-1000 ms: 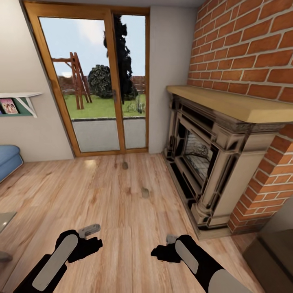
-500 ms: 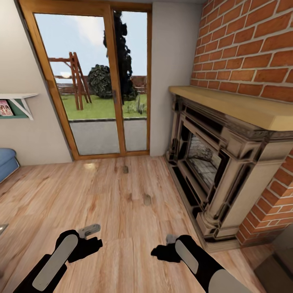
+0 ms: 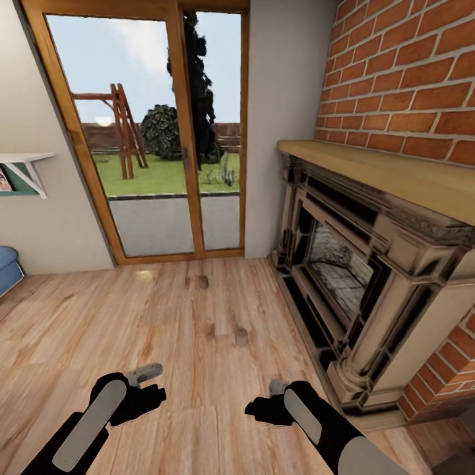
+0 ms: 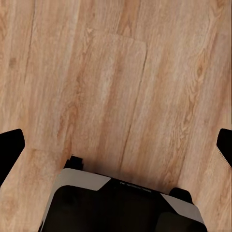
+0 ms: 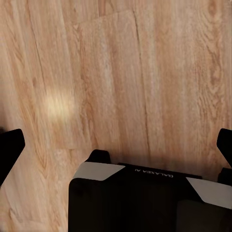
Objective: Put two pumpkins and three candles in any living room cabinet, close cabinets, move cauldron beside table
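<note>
Grippers both riding low and tucked, left gripper and right gripper spread wide, carrying nothing, likely freed for a pickup. Brick fireplace is flanking the right. Two candles are sitting on the floorboards ahead: nearer candle, farther candle by the glass door.

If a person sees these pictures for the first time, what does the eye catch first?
First the fireplace under a wooden mantel, set in the red brick wall on the right. Next the glass door at the back, showing a garden. On the wooden floor lie two small candles, well ahead of the left hand and right hand.
</note>
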Controlling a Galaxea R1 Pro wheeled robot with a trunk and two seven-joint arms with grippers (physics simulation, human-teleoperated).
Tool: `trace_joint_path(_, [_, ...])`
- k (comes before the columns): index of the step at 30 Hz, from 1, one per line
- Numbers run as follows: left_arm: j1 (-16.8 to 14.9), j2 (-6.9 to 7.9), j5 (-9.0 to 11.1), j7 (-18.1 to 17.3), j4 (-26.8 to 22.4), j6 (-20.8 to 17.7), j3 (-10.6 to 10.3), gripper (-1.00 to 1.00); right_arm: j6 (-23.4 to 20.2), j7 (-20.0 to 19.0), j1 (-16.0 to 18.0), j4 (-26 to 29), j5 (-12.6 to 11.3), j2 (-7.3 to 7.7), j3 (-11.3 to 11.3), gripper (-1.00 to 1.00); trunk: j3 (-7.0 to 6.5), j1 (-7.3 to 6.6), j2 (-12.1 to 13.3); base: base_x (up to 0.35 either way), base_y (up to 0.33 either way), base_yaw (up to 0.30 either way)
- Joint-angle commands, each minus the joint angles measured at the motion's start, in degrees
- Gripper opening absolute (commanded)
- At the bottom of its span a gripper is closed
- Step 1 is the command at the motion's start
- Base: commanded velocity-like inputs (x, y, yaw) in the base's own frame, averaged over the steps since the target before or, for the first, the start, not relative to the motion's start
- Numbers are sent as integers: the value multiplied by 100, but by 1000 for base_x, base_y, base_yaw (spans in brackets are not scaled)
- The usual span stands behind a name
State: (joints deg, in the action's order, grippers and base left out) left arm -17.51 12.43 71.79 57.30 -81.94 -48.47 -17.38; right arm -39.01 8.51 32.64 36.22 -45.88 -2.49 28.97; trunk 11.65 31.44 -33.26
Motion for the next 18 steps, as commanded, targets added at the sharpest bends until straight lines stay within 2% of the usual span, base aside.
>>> trace_joint_path(1, [-7,5,50,59,-6,-4,-11,100,-10,54,6,8,-59,3,20,100,10,5,-9,314,6,0])
trace_joint_path(18, [-7,5,45,58,-6,-4,-11,100,-10,54,6,8,-60,3,20,100,10,5,-9,314,1,0])
